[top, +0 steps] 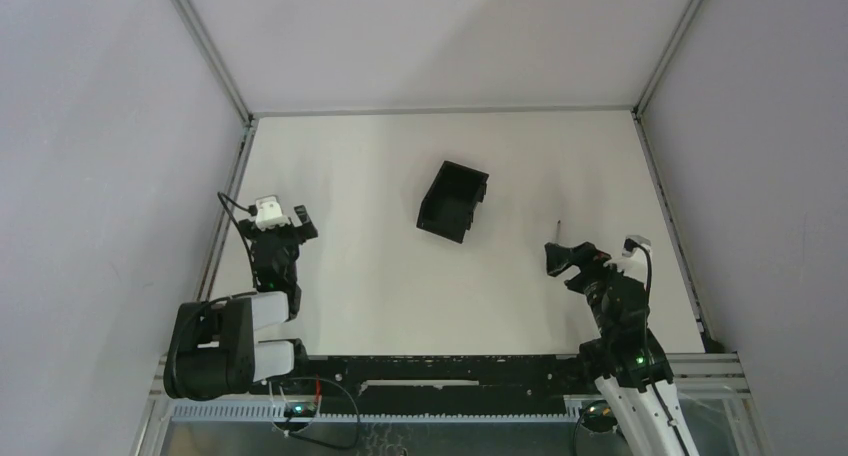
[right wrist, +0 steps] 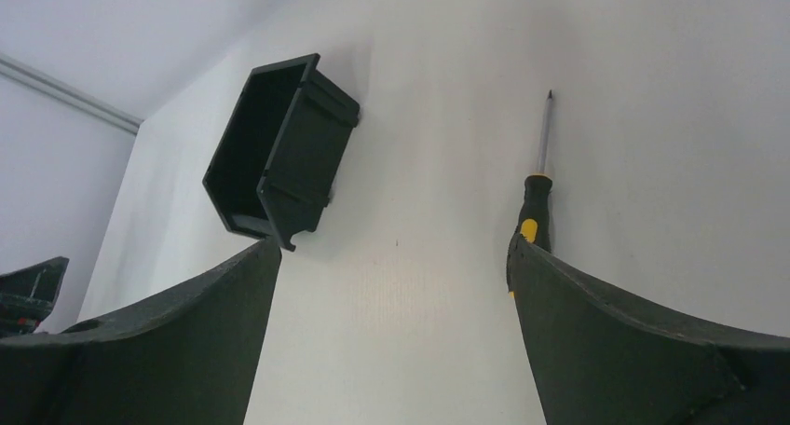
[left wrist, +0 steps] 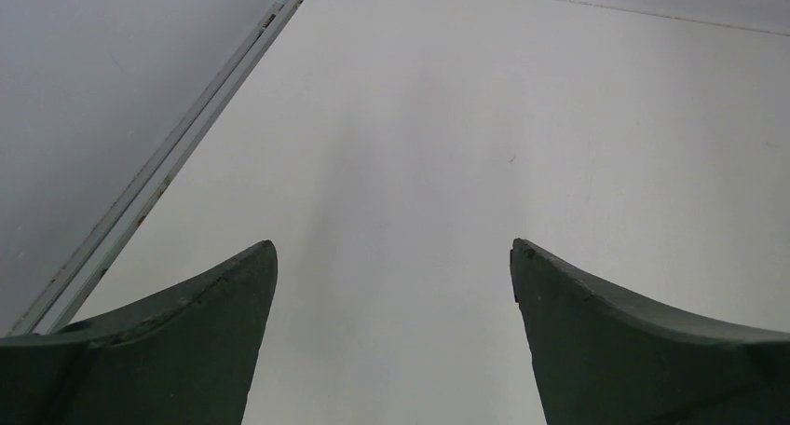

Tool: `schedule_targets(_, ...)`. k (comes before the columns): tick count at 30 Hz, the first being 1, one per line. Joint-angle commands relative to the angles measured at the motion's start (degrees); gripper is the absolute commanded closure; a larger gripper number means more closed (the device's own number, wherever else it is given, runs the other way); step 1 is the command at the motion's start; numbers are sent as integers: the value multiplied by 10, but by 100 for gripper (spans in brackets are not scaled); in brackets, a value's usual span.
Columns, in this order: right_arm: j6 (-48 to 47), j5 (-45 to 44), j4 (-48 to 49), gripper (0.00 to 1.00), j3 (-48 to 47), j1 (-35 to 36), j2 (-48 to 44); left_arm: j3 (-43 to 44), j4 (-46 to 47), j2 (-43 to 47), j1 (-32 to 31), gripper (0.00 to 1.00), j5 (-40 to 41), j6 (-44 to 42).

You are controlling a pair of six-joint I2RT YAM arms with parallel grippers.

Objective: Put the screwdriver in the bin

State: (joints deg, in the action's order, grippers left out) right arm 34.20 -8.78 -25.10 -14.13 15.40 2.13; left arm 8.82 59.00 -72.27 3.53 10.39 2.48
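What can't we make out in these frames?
1. Screwdriver: the near end of its handle is hidden behind the right gripper in the right wrist view. The top view shows only its tip past that gripper.
2. Bin: the interior is too dark in both views to read its floor.
3. Left gripper: its wrist view shows only table, neither object.

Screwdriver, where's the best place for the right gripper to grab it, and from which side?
Take the screwdriver by its black and yellow handle, not the thin shaft. It lies flat on the table, tip pointing away from the arm, so probably come down from above with the open right gripper, jaws closing across the handle. It sits off-centre, so shift sideways first.
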Motion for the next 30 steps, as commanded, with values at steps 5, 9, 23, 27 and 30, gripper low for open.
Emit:
schedule_targets(5, -18, -12, 35, 0, -64, 0, 69, 22, 17, 1, -3, 0, 4, -10)
schedule_targets(9, -85, 40, 76, 4, -133, -2, 147, 22, 17, 1, -3, 0, 4, -9)
schedule_targets(23, -136, -1, -267, 14, -534, -65, 799, 22, 17, 1, -3, 0, 4, -10)
schedule_targets(27, -135, -1, -256, 18, -530, -72, 886, 22, 17, 1, -3, 0, 4, -9)
schedule_targets(30, -140, 4, -234, 22, -518, -84, 937, 22, 17, 2, -3, 0, 4, -9)
